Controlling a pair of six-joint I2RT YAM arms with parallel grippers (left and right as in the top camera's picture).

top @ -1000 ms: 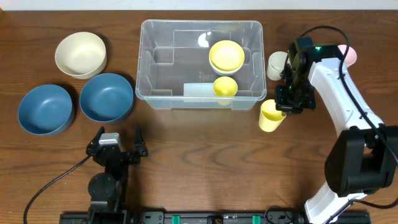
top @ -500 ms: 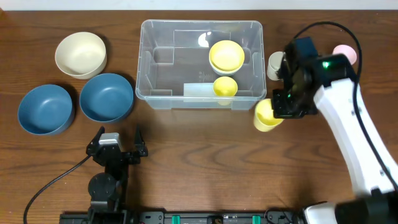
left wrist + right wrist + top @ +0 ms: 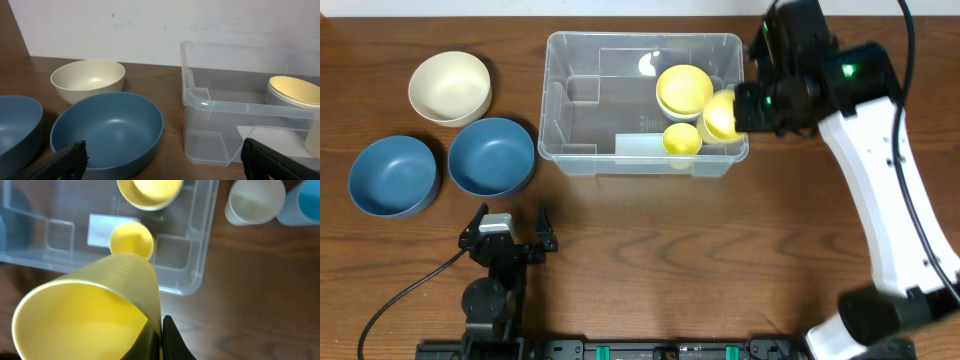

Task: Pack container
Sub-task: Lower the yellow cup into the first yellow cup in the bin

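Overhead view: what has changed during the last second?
The right gripper, shut on the yellow cup, carried it up from the table to over the container's right edge. The container, the yellow bowl inside, the cream bowl and the open left gripper stayed put.

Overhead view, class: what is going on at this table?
The right end effector grips a yellow plastic cup by its rim, over the right edge of the large clear plastic rectangular container. A yellow bowl and a small yellow cup sit inside. The left end effector waits open and empty; two blue bowls and a cream bowl lie outside.
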